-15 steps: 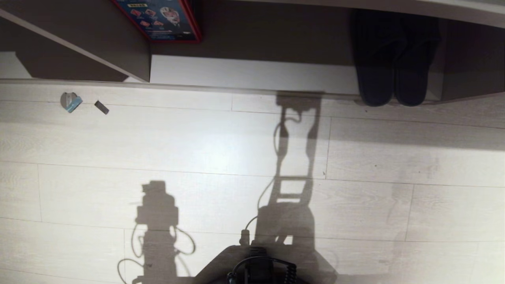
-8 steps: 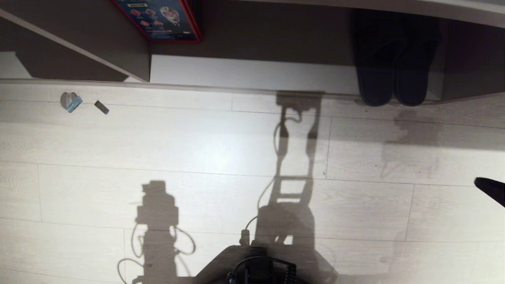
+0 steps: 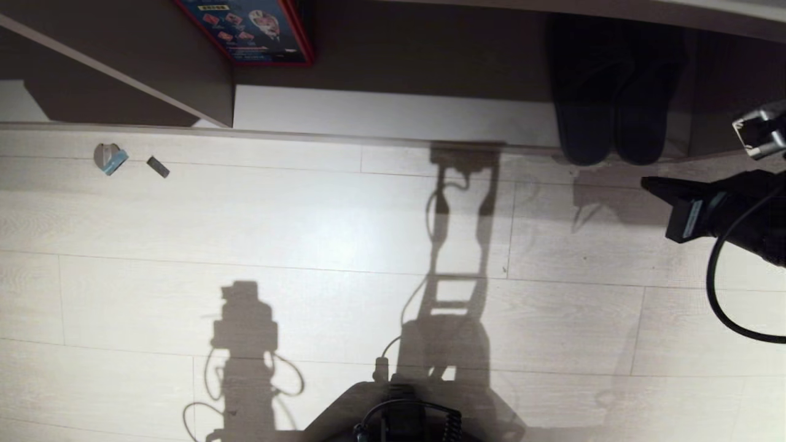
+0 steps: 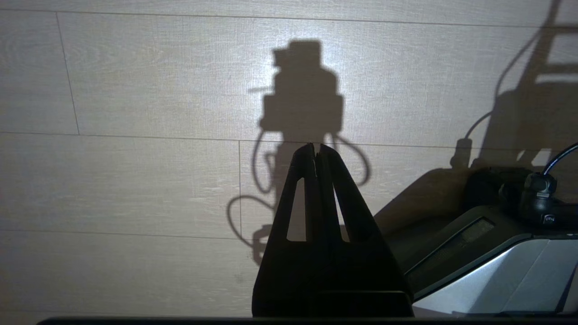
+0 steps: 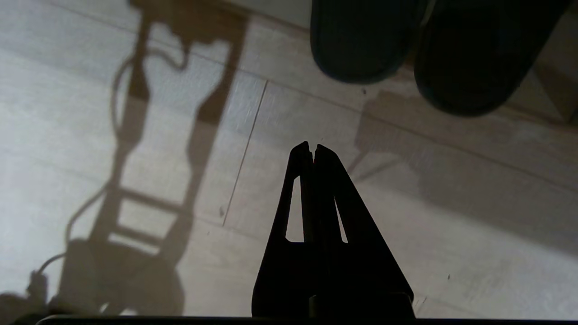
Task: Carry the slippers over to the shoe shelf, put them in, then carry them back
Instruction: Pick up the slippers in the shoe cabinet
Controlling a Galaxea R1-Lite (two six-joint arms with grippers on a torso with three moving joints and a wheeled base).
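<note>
Upper right: slippers (image 3: 611, 138) sit in shoe shelf (image 3: 393, 113). Right gripper (image 3: 652, 184) nearby, pinched closed, empty. Risk: a closed approach shoves them deeper.

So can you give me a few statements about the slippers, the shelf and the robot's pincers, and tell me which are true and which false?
1. The pair of dark slate-grey fabric slippers lies side by side in the low grey-beige shoe shelf. True.
2. The right pincer grips one slipper. False: it is shut on nothing, short of the slippers.
3. The left pincer is wide open. False: it is shut, over bare pale plank floor.
4. A red-edged printed box stands in the shelf, to the robot's left of the slippers. True.
5. A small dark scrap lies on top of the slippers. False: it lies on the floor, far to their left.
</note>
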